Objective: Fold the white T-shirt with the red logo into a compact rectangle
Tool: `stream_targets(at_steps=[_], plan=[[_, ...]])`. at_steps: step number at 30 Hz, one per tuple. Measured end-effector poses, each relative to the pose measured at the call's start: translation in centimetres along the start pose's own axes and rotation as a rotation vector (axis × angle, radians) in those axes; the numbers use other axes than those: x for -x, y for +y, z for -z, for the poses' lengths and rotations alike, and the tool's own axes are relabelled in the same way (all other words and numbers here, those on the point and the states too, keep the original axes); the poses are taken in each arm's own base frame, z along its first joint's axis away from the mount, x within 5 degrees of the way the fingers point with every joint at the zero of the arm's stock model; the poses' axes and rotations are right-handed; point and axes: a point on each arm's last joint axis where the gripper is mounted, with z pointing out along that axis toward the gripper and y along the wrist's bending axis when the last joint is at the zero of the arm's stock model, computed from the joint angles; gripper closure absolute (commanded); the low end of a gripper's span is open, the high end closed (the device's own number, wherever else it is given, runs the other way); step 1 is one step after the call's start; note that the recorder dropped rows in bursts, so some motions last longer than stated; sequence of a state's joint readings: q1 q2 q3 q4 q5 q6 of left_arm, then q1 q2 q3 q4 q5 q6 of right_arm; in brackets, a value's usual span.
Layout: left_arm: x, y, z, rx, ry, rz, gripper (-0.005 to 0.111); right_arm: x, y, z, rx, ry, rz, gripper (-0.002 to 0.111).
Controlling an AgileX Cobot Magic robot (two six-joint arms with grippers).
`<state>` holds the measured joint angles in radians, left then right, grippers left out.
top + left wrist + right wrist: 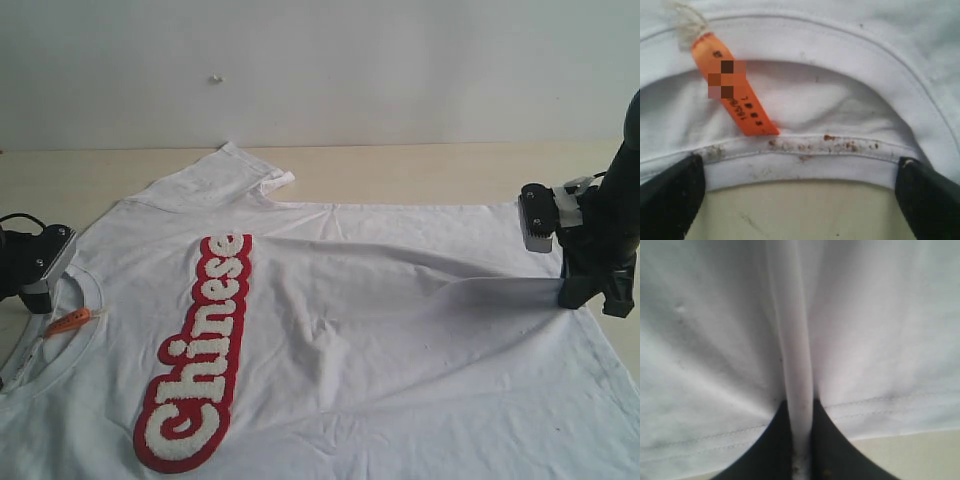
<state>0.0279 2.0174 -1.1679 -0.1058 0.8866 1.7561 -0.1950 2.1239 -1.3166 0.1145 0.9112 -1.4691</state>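
So the white T-shirt (380, 330) is spread front-up across the desk (400, 170), neck toward the left edge, bottom hem (715, 440) toward the right edge, and one sleeve pointing at the far edge. The near part of the shirt runs out of the exterior view. The red logo (195, 360) reads "Chinese" and sits as a long strip across the chest, closer to the left edge than the right.

The left gripper (799, 197) is at the collar (805, 160) with its jaws spread wide, the fingers standing apart along the collar's rim and nothing pinched between them. The orange tag (732, 87) hangs on a bit of string just inside the neck opening. There are some brownish specks along the collar seam too.

The right gripper (802, 445) is over by the right edge, clamped on the shirt at the hem. A narrow fold of white fabric is squeezed between its fingers, and the cloth rises in a ridge from there toward the middle of the shirt.
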Motion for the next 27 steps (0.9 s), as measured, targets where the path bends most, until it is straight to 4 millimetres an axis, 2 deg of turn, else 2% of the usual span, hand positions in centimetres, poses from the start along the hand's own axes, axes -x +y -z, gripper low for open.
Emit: stream_targets(at_steps=[27], plan=[[0.0, 0.0, 0.0, 0.0, 0.0, 0.0, 0.004, 0.01, 0.0, 0.0, 0.0, -0.001, -0.016, 0.108]])
